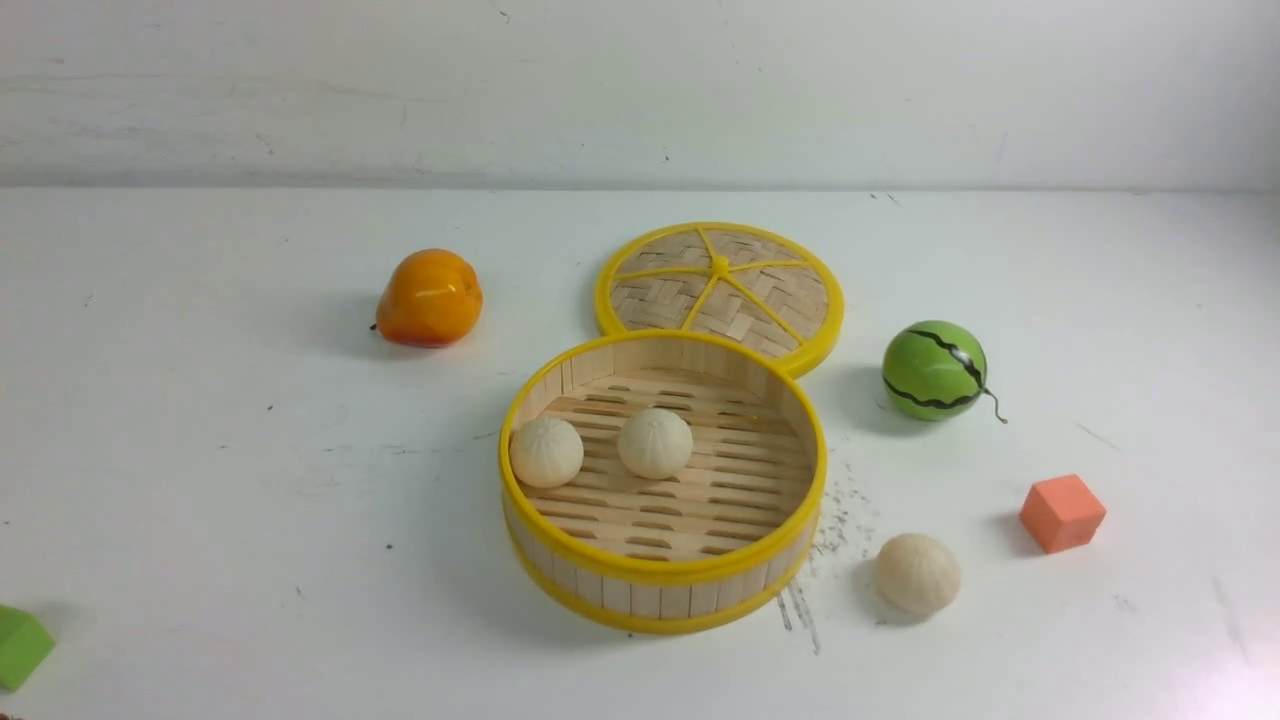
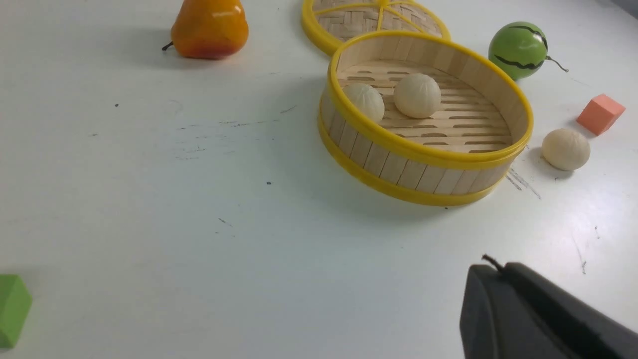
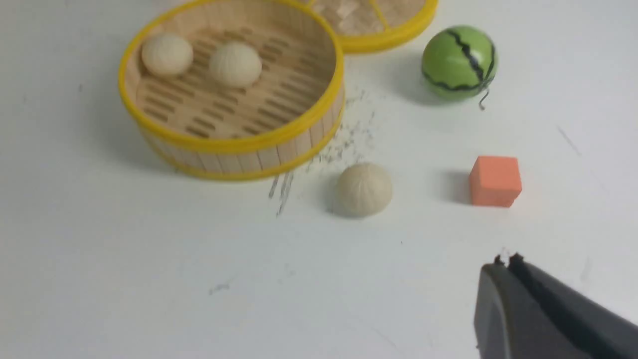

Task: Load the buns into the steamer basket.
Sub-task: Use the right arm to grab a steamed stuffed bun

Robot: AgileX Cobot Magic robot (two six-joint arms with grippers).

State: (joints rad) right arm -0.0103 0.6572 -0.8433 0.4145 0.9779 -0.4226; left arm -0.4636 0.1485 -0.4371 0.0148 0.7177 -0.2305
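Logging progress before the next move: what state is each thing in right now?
Steamer basket: uncovered, upright.
Left bun: inside basket.
Middle bun: inside basket.
Third bun: on table, outside basket.
Lid: off, flat behind basket.
Left pincer: shut, empty.
Right pincer: shut, empty.

Clutter on white table point(image 1: 250, 500)
Orange fruit point(image 1: 430, 298) left, woven disc point(image 1: 720, 290) at back, watermelon ball point(image 1: 934, 370) and orange cube point(image 1: 1062, 513) right, green block point(image 1: 20, 645) near-left.

place: robot test lab | cues: scuffed white table point(image 1: 200, 500), bare white wall point(image 1: 640, 90), toy watermelon point(image 1: 935, 370), orange cube point(image 1: 1062, 512)
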